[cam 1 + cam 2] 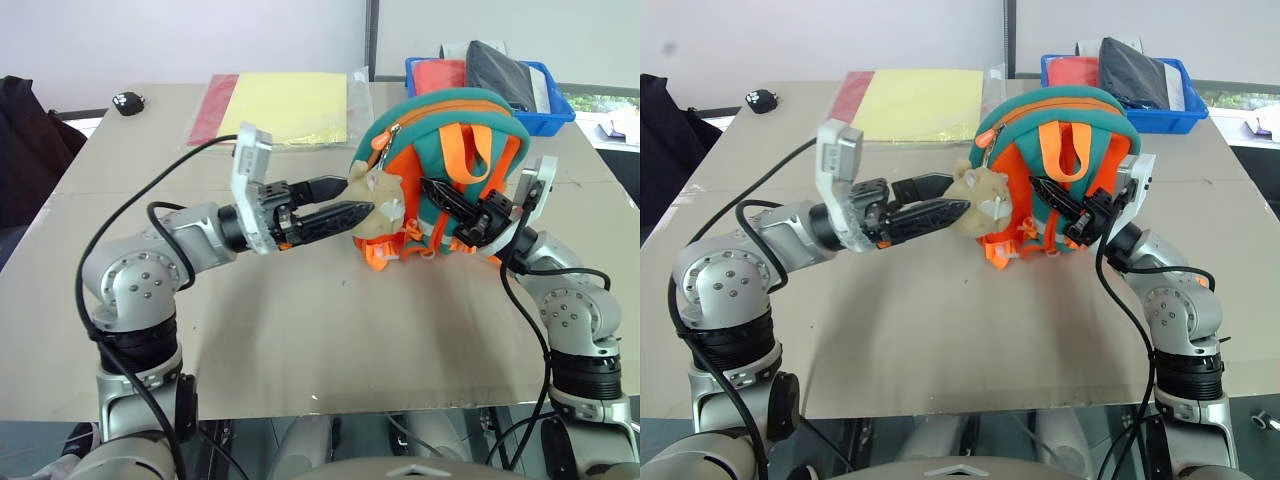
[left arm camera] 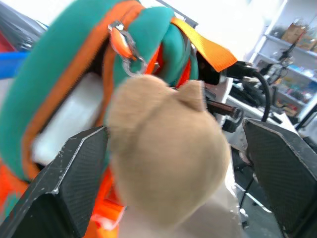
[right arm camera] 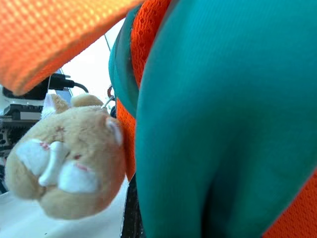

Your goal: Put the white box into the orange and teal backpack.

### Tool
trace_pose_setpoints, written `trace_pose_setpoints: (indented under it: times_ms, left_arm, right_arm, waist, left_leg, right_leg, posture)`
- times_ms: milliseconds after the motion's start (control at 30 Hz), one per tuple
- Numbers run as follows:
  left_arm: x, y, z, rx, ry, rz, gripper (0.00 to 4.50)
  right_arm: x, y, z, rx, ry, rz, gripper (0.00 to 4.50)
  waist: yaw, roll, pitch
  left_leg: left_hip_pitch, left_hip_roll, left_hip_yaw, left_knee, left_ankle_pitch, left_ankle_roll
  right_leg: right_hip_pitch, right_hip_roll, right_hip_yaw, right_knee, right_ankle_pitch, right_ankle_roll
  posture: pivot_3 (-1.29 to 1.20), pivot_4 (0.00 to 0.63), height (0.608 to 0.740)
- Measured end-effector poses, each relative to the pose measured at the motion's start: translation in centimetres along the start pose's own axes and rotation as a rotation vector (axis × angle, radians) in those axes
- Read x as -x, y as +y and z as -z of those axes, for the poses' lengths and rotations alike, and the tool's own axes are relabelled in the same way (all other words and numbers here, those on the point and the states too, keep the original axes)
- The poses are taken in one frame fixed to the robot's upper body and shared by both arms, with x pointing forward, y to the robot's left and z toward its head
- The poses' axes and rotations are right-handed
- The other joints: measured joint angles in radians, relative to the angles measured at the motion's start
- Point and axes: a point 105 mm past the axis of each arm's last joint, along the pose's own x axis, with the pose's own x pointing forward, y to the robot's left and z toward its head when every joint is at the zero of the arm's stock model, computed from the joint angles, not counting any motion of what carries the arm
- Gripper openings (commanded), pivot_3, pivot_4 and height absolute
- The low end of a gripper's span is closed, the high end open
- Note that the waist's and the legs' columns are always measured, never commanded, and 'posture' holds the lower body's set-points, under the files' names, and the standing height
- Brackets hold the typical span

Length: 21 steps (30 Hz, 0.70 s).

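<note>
Backpack: the orange and teal backpack (image 1: 450, 170) is standing upright on the tan surface (image 1: 330, 340), straps facing me, zipper partly open along the top.
White box: in my left wrist view a white box (image 2: 74, 121) is showing inside the backpack's opening, behind the teal edge.
Plush charm: a beige plush charm (image 1: 985, 200) is hanging from the zipper pull on the backpack's left side.
My left gripper (image 1: 335, 205): I am holding it level, pointing at the backpack, jaws standing wide with the charm between the fingers (image 2: 64, 173); nothing gripped.
My right gripper (image 1: 445, 200): I am keeping its jaws closed on the backpack's strap side; which strap or fold they pinch I cannot tell.
Behind: yellow and red folders (image 1: 280, 105) are lying flat; a blue bin (image 1: 545, 105) is sitting at the far right.
</note>
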Motion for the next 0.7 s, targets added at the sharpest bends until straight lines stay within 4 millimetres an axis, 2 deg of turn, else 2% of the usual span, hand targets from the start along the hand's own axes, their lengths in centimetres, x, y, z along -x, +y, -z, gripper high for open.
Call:
trace_pose_setpoints:
  times_ms: [267, 367, 500, 567, 667, 700]
  left_arm:
    - [-1.2, 0.5, 1.3, -0.007, 0.064, -0.023, 4.44]
    - [-1.3, 0.5, 1.3, -0.005, 0.064, -0.016, 3.61]
    - [-1.2, 0.0, 1.3, 0.005, 0.061, 0.017, 1.76]
    - [-1.0, -0.1, 1.1, 0.015, 0.05, 0.024, 1.02]
    - [-0.1, 0.1, 0.6, 0.022, 0.023, 0.009, 0.53]
    - [0.6, 0.4, 0.5, 0.02, 0.025, -0.016, 0.52]
  right_arm:
    - [-0.2, 0.0, 0.0, -0.003, -0.004, 0.004, 0.0]
    - [-0.3, 0.1, 0.0, -0.004, -0.004, 0.004, 0.0]
    - [-0.6, 0.2, 0.1, -0.006, -0.004, 0.0, 0.0]
    - [-0.6, 0.2, 0.1, -0.007, -0.004, -0.001, 0.0]
    - [-0.6, 0.2, 0.1, -0.008, -0.004, -0.002, 0.0]
    - [-0.7, 0.3, 0.1, -0.008, -0.005, -0.003, 0.0]
  waist:
    - [0.0, 0.0, 0.0]
    - [0.0, 0.0, 0.0]
    - [0.0, 0.0, 0.0]
    - [-0.001, 0.0, 0.0]
    - [-0.002, 0.0, 0.0]
    - [-0.002, 0.0, 0.0]
  left_leg:
    - [0.0, 0.0, 0.001, 0.0, 0.0, 0.0]
    - [0.0, 0.0, 0.001, 0.0, 0.0, 0.0]
    - [0.0, 0.0, 0.001, 0.0, 0.0, 0.0]
    - [0.0, 0.0, 0.001, 0.0, 0.0, 0.0]
    - [0.0, 0.0, 0.001, 0.0, 0.0, 0.0]
    - [0.0, 0.0, 0.001, 0.0, 0.0, 0.0]
  right_leg:
    - [0.0, 0.0, 0.0, 0.0, 0.0, 0.0]
    - [0.0, 0.0, 0.0, 0.0, 0.0, 0.0]
    - [0.0, 0.0, 0.0, 0.0, 0.0, 0.0]
    - [0.0, 0.0, 0.0, 0.0, 0.0, 0.0]
    - [0.0, 0.0, 0.0, 0.0, 0.0, 0.0]
    - [0.0, 0.0, 0.0, 0.0, 0.0, 0.0]
  posture:
    - [0.0, 0.15, 0.74]
    - [0.0, 0.15, 0.74]
    - [0.0, 0.15, 0.74]
    - [0.0, 0.15, 0.74]
    - [0.0, 0.15, 0.74]
    - [0.0, 0.15, 0.74]
